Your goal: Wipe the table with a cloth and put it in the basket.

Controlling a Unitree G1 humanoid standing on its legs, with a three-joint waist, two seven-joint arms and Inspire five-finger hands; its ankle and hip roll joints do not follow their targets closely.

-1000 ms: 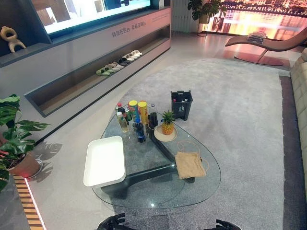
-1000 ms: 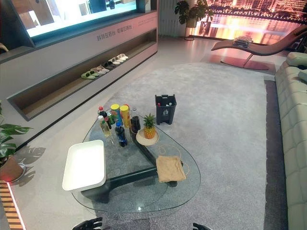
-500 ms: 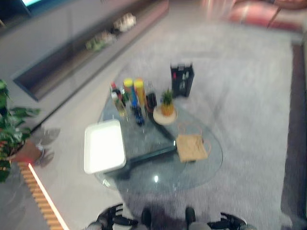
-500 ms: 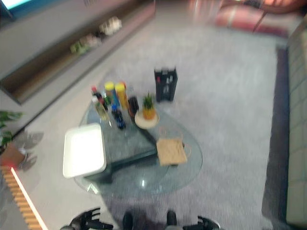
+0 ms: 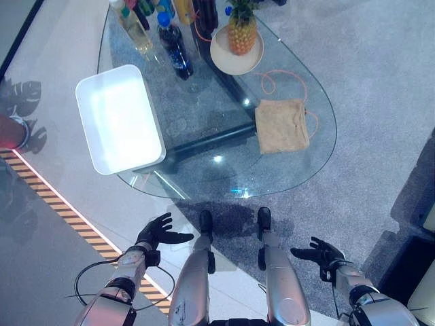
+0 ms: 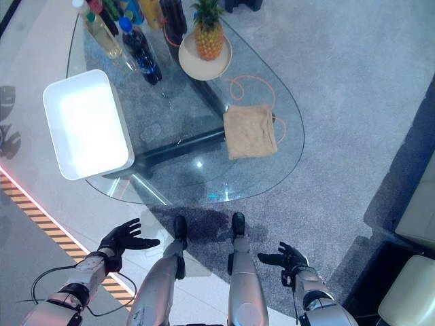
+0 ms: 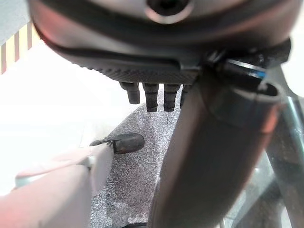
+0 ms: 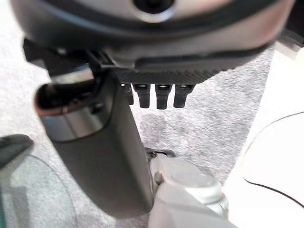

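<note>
Nothing done yet: cloth (image 5: 281,125) lies flat on table (image 5: 204,115), untouched. Left robot hand (image 5: 158,231) and right robot hand (image 5: 319,252) open, empty, well short. Basket (image 5: 119,119) empty.

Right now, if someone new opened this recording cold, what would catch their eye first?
Probably the white tray, bright against the left end of the glass table. Next, the tan cloth lying flat near the table's right edge, and the pineapple on a plate at the far side beside a cluster of bottles. Both hands, left hand and right hand, hang open and empty, short of the table.
</note>
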